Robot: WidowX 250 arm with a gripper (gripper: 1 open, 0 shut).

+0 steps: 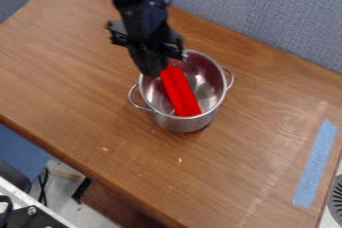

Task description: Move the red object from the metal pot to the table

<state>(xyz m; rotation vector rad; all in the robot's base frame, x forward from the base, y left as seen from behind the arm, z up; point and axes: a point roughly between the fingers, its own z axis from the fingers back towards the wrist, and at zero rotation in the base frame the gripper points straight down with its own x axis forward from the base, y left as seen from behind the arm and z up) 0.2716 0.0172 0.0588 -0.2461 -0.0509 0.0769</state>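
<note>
The desk (pixel 80 72), brown wood grain, fills most of the frame and runs diagonally from the upper left to the lower right edge. A grey wall stands behind it at the upper right. A strip of light blue tape (pixel 314 162) lies on the desk near the right edge, well apart from everything else. The black arm (pixel 134 2) enters from the top, left of centre, and points steeply down. The pot (pixel 187 97), round, shiny steel with small loop handles on its sides, stands on the desk near the centre of the frame. The red block (pixel 179 89) lies inside the pot, slanted, its upper end toward the pot's upper left rim and its lower end toward the bottom. The pincer (pixel 151 63) is at the pot's upper left rim, just at the block's upper end, with its jaws drawn together. The view is too coarse to tell whether the fingers actually have hold of the block or only touch it.
</note>
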